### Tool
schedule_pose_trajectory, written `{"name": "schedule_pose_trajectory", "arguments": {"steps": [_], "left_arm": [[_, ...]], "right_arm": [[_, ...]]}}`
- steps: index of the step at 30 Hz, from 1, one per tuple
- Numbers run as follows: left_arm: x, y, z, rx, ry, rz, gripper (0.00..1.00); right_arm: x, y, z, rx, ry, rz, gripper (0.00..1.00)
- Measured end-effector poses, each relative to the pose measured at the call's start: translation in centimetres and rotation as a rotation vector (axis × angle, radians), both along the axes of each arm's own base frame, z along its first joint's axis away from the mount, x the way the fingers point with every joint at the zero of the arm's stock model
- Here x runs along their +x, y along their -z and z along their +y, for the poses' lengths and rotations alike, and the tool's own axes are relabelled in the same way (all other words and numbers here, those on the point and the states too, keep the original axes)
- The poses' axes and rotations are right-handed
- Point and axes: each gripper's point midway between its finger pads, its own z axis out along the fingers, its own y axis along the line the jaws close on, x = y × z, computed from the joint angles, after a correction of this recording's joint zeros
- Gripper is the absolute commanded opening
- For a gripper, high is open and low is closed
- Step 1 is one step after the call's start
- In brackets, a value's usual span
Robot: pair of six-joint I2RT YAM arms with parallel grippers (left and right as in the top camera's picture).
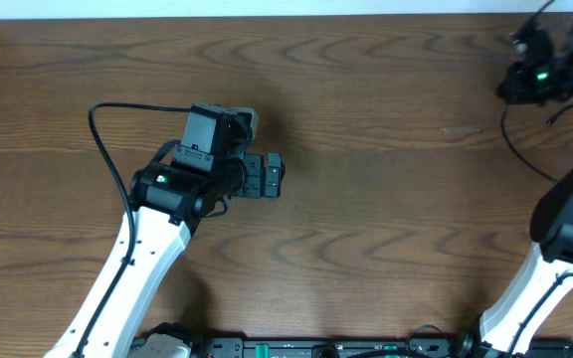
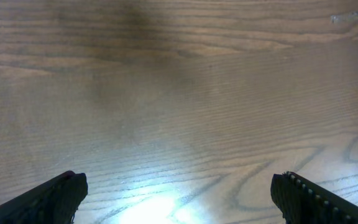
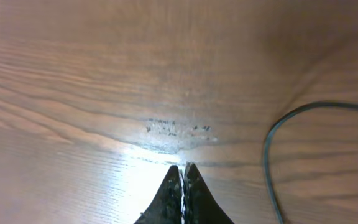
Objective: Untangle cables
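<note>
Brown table [image 1: 386, 229] all over — wavy, looping wood grain, paler where the light glares off it. Left arm [image 1: 137, 264] is white with black joints, and one green lamp [image 1: 160, 181] glows on it. Left gripper [image 1: 272, 176] black, right gripper [image 3: 183, 168] black too, tips flecked grey. Right arm [image 1: 525, 288] white and black — and a dark speckled scuff [image 3: 176, 129] marks the wood.

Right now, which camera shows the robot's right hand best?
The right wrist view: the right hand shows up close, fingers pressed shut on nothing. Overhead shows only a small dark lump. The left wrist view misses it.
</note>
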Motion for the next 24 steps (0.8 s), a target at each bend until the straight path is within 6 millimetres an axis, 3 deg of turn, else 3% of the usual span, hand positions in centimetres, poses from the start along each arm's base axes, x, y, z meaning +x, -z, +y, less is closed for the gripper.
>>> {"name": "schedule_pose_trajectory", "arguments": {"steps": [3, 10, 14, 20, 24], "left_arm": [[0.0, 0.0, 0.0, 0.0, 0.0, 0.0, 1.0], [0.0, 0.0, 0.0, 0.0, 0.0, 0.0, 1.0], [0.0, 0.0, 0.0, 0.0, 0.0, 0.0, 1.0], [0.0, 0.0, 0.0, 0.0, 0.0, 0.0, 1.0], [0.0, 0.0, 0.0, 0.001, 0.0, 0.001, 1.0]], "right_arm": [[0.1, 2.5, 0.4, -0.052, 0.052, 0.038, 0.01], [-0.1, 6.5, -1.8, -0.12, 0.21, 0.061, 0.01], [-0.8, 9.0, -2.0, -0.127, 0.239, 0.072, 0.02], [-1.0, 11.1, -2.1, -0.133, 0.255, 0.055, 0.02], [0.5, 11.7, -2.5, -0.148, 0.267, -0.038, 0.02]]}}
